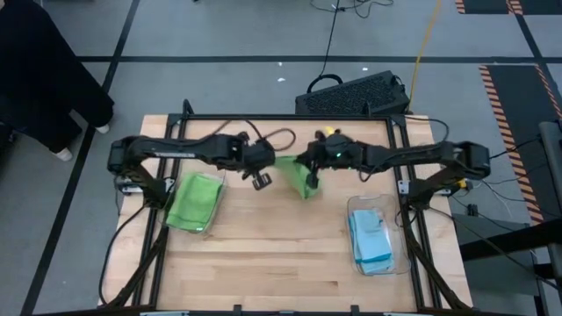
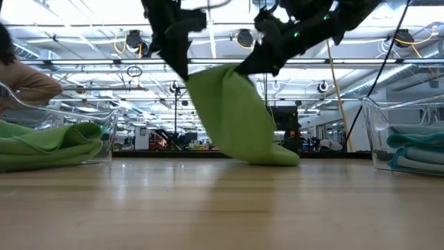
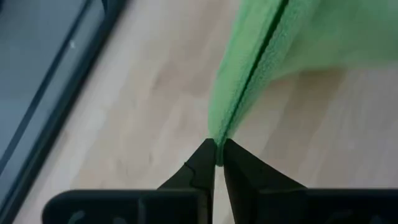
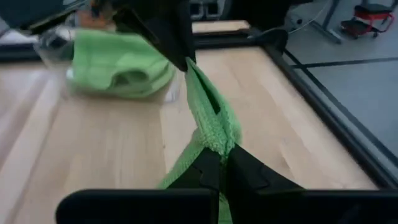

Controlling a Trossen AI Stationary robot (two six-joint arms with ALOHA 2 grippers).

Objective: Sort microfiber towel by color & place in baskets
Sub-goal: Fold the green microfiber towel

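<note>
No text, label, brand, number or sign can be read anywhere in these views. The green towel (image 4: 208, 124) and the bench (image 1: 281, 254) show no lettering; the room behind the bench's far edge may hold signs, but none is legible from the low view.

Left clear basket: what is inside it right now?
The left basket holds folded green towels; how many are stacked is hidden, since only the top layers show. No blue cloth shows in it.
</note>
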